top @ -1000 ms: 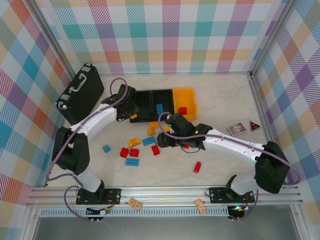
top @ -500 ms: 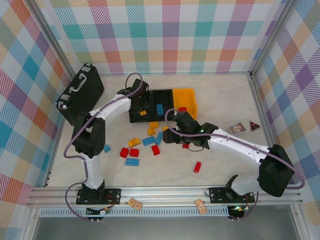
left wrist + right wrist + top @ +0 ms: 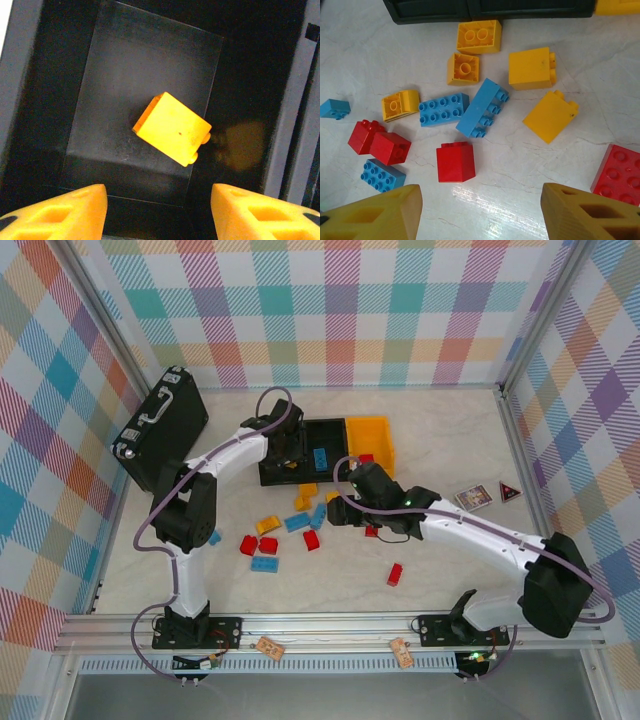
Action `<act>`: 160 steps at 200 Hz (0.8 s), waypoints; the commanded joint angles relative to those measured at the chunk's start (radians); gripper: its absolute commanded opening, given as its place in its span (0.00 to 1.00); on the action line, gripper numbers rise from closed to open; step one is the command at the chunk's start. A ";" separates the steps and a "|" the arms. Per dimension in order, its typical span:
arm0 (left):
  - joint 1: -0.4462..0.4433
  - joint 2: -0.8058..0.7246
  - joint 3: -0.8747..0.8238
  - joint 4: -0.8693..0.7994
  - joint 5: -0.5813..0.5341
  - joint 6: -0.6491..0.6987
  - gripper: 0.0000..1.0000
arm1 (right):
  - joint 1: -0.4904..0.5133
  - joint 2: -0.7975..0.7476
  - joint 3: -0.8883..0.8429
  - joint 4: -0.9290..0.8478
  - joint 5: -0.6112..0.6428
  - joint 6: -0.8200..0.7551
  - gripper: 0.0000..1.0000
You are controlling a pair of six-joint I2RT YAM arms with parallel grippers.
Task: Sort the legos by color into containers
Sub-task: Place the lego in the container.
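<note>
A yellow brick [image 3: 172,129] lies loose on the floor of the left black bin [image 3: 268,476]. My left gripper [image 3: 159,215] hangs open just above it, holding nothing. The middle black bin [image 3: 335,437] holds a blue brick [image 3: 319,457], and the yellow-orange bin [image 3: 372,430] holds a red brick [image 3: 365,458]. My right gripper [image 3: 480,210] is open over the table, with a red brick [image 3: 455,161] just ahead of its left finger. Beyond that lie two blue bricks [image 3: 482,107] and several yellow bricks [image 3: 531,68]. More red bricks [image 3: 380,142] and blue bricks [image 3: 382,175] sit to the left.
A black briefcase [image 3: 160,425] lies at the back left beside the bins. Two small cards [image 3: 473,498] rest at the right. A lone red brick [image 3: 395,574] sits near the front. Another red brick [image 3: 622,167] lies by my right finger.
My left gripper moved slightly right over the left black bin, where the yellow brick now lies free. My right gripper shifted slightly right.
</note>
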 commanded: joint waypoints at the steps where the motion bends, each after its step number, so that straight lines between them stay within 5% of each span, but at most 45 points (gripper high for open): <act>1: -0.021 -0.065 0.009 -0.021 -0.019 0.013 0.58 | -0.022 -0.040 -0.013 -0.028 0.018 -0.003 0.65; 91: -0.063 -0.321 -0.221 0.073 0.173 0.056 0.59 | -0.164 -0.127 -0.034 -0.214 0.024 0.034 0.65; 160: -0.110 -0.520 -0.492 0.191 0.383 0.062 0.60 | -0.188 0.019 -0.030 -0.241 0.026 0.083 0.63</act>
